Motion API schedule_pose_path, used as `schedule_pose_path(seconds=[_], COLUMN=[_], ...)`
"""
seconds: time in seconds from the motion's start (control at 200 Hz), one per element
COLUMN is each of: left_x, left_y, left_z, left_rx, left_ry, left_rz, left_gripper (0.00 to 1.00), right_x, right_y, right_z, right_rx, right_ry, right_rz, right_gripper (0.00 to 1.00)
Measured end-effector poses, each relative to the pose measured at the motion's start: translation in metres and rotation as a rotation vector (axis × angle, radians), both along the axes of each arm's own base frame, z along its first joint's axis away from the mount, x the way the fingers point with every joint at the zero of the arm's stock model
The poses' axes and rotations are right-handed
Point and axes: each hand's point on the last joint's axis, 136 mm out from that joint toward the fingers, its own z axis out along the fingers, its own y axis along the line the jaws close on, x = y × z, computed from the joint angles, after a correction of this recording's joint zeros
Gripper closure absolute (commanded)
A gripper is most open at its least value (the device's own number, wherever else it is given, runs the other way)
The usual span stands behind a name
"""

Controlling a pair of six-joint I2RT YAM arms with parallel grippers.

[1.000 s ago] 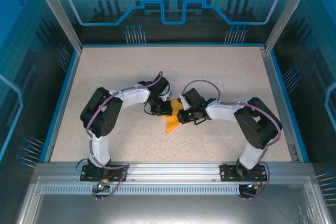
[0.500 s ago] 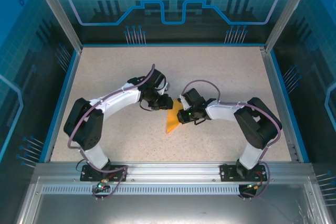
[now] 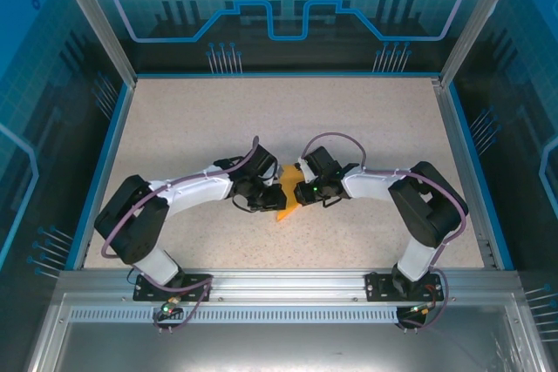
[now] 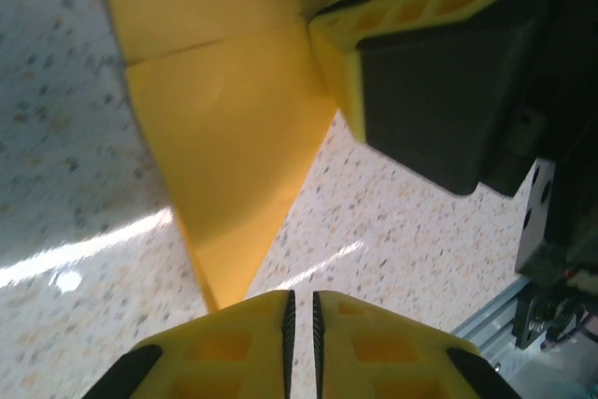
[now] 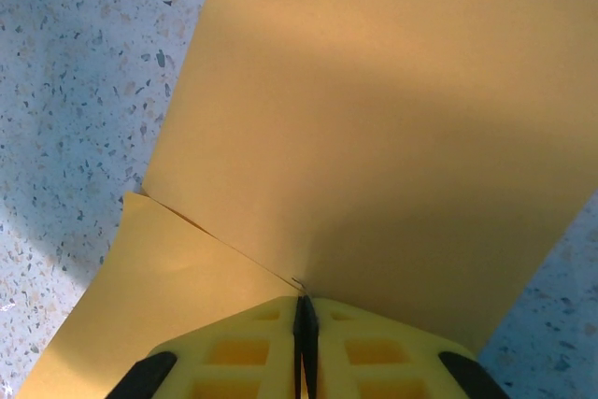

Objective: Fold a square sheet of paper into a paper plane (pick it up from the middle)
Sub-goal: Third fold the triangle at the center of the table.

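Note:
The square sheet of paper [image 3: 285, 207] is orange, folded to a pointed shape with a crease, and lies mid-table with its tip toward the near side. My right gripper [image 3: 296, 191] is shut on its right side at the crease [image 5: 305, 306], and the paper [image 5: 374, 119] spreads out ahead of the fingers. My left gripper [image 3: 267, 198] sits just left of the sheet. Its pads [image 4: 301, 306] are almost together with nothing between them, right by the pointed tip of the paper [image 4: 234, 137]. The right gripper's yellow fingers [image 4: 411, 7] show at the paper's right side.
The speckled table [image 3: 192, 128] is bounded by a blue rim [image 3: 105, 163] and an aluminium frame. A metal rail [image 3: 279, 283] runs along the near edge by the arm bases. Both forearms crowd the middle around the paper.
The left arm swung down toward the near side, bringing its gripper beside the paper's left edge. Its jaws kept about the same small gap. The right gripper kept its hold.

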Motion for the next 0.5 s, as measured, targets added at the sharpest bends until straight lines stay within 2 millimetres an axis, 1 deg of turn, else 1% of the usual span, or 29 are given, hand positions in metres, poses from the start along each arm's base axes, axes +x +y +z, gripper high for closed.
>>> schedule_pose_path(seconds=[0.16, 0.5], left_x=[0.001, -0.001], left_y=[-0.009, -0.007], left_z=[-0.014, -0.032], left_rx=[-0.002, 0.032], left_ry=[0.006, 0.017], left_rz=[-0.020, -0.055], left_gripper=[0.86, 0.86], right_x=[0.000, 0.000], right_y=[0.000, 0.000], right_z=[0.000, 0.000], right_rx=[0.006, 0.008], right_ry=[-0.003, -0.005], right_rz=[0.000, 0.000], right_gripper=[0.88, 0.89])
